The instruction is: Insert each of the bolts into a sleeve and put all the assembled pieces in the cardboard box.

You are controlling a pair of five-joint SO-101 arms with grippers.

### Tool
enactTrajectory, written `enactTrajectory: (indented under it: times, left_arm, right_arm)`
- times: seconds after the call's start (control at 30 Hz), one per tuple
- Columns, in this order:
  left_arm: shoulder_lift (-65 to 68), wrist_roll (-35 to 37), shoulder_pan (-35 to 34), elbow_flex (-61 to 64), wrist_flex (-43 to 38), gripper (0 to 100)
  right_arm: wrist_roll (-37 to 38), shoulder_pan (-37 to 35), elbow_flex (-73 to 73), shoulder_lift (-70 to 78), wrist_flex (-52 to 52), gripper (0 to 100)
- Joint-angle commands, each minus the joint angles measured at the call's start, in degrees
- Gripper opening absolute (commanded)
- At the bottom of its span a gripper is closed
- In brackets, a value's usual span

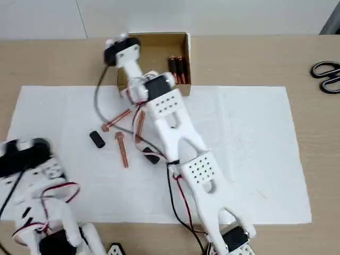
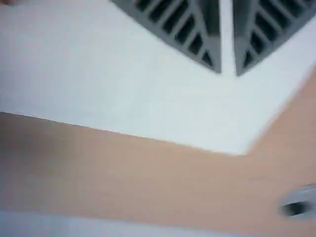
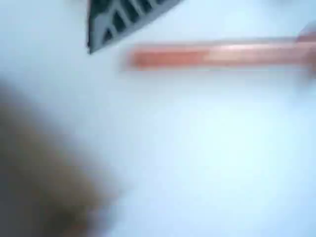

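The left arm (image 1: 32, 175) sits folded at the near left corner of the bench (image 1: 48, 58), over the edge of the white paper sheet (image 1: 255, 149). Its wrist view shows the left pincer (image 2: 227, 69) above a corner of that sheet. The two grey fingers (image 2: 192, 29) are drawn almost together, with a thin slit between them and nothing held.

Further right, on the sheet's left half, lies a loose black sleeve (image 1: 96, 139). Beside it are three copper bolts. The slanted bolt (image 1: 116, 121) lies nearest the far edge. The second bolt (image 1: 122, 150) points toward the near edge. The third bolt (image 1: 139, 126) lies partly under the right arm (image 1: 199, 170). A second sleeve (image 1: 151, 155) lies against that arm's cables.

The cardboard box (image 1: 154, 38) stands toward the far edge, left of the middle, with its near wall at the sheet's far border. The assembled pieces (image 1: 179, 70) lie along its right wall.

The right arm stretches from the near edge, right of the middle, slantwise up to the box. Its wrist view shows the right pincer (image 3: 116, 24) over the sheet, just beside a blurred bolt (image 3: 222, 54). I cannot tell whether this pincer is open or closed.

A pair of scissors (image 1: 325, 77) lies at the right edge.
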Motion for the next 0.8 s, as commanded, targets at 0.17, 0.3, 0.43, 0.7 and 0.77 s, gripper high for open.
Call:
enactTrajectory:
  times: [0.17, 0.3, 0.43, 0.7, 0.77]
  left_arm:
    - [-0.62, -0.44, -23.21, -2.24, -2.20, 1]
    - [-0.62, -0.44, -26.20, -2.07, -2.20, 1]
    - [-0.62, -0.44, -26.20, -2.07, -2.20, 1]
    - [-0.62, -0.44, -26.20, -2.07, -2.20, 1]
    - [-0.62, -0.44, -26.20, -2.07, -2.20, 1]
  right_arm:
    - [-0.35, -8.22, -2.73, -6.55, 3.47, 16.5]
    - [-0.44, -12.09, -2.73, -6.55, 3.65, 16.5]
    - [-5.63, -16.04, -2.46, -6.99, 5.93, 16.5]
    - [-14.33, -17.36, -0.62, -6.99, 6.81, 16.5]
    - [-16.09, -17.80, 2.29, -7.08, 6.73, 16.5]
